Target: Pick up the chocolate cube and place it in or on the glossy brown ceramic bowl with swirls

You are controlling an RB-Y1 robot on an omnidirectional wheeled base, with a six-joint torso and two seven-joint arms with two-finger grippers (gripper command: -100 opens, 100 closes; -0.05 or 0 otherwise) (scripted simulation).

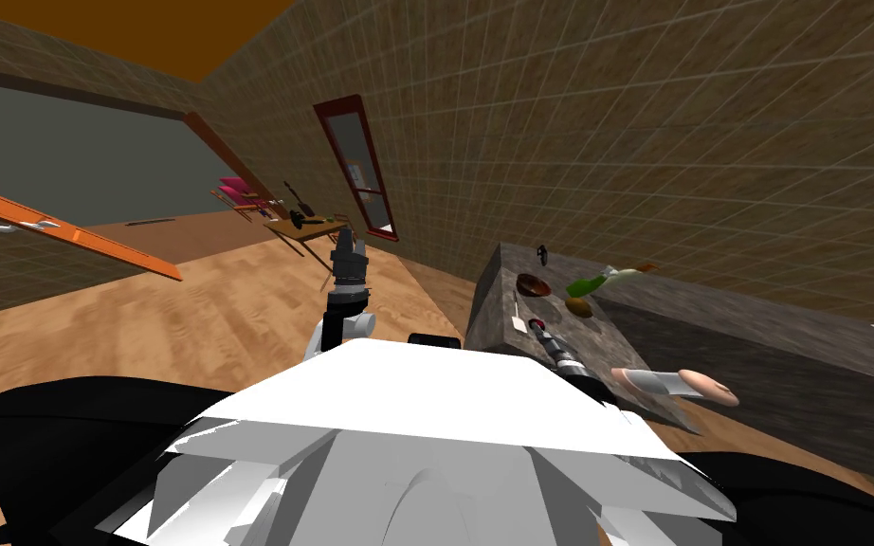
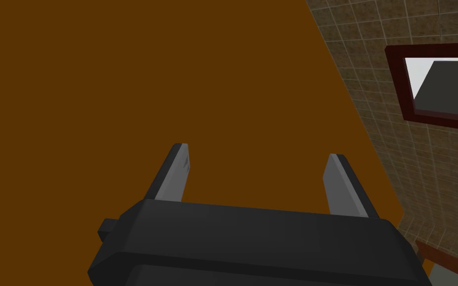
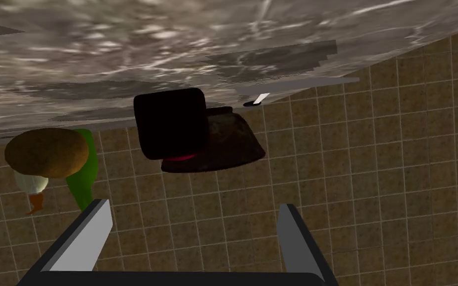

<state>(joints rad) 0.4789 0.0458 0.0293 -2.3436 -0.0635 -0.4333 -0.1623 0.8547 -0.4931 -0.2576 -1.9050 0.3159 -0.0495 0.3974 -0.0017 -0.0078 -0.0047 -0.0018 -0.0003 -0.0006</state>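
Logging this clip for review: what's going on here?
The right gripper is open and points at a dark cube standing on the grey stone counter. The cube lies beyond the fingertips and is not gripped. It stands just in front of the brown bowl. I cannot tell whether the two touch. The left gripper is open and held up, away from the counter.

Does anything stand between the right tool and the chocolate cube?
Nothing visible does. The open right tool points straight at the cube, with only free space between them; the bowl shows behind the cube.
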